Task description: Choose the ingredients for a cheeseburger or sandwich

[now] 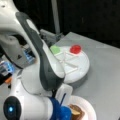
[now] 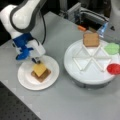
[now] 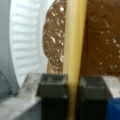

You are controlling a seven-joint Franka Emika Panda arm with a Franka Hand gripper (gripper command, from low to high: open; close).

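Observation:
In the wrist view the yellow cheese square (image 3: 73, 50) runs edge-on between my two dark pads (image 3: 52, 90), and my gripper (image 3: 73, 87) is shut on it. Under it lie the dark patty (image 3: 53, 40) and a brown bread square (image 3: 100, 45) on the white paper plate (image 3: 25, 37). In a front view the cheese (image 2: 39, 69) is held tilted over the sandwich stack (image 2: 42, 75) on the plate (image 2: 26, 80), with the gripper (image 2: 36, 60) at its far edge. A second bread square (image 2: 91, 39) lies in a far compartment of the divided white tray (image 2: 87, 75).
The tray also holds a green leaf piece (image 2: 112, 48) and a red disc (image 2: 114, 68); both show in the other angle as green piece (image 1: 55, 49) and red disc (image 1: 75, 49). A small orange object (image 2: 81, 28) lies behind the tray. My arm's white body (image 1: 37, 62) blocks much of a front view.

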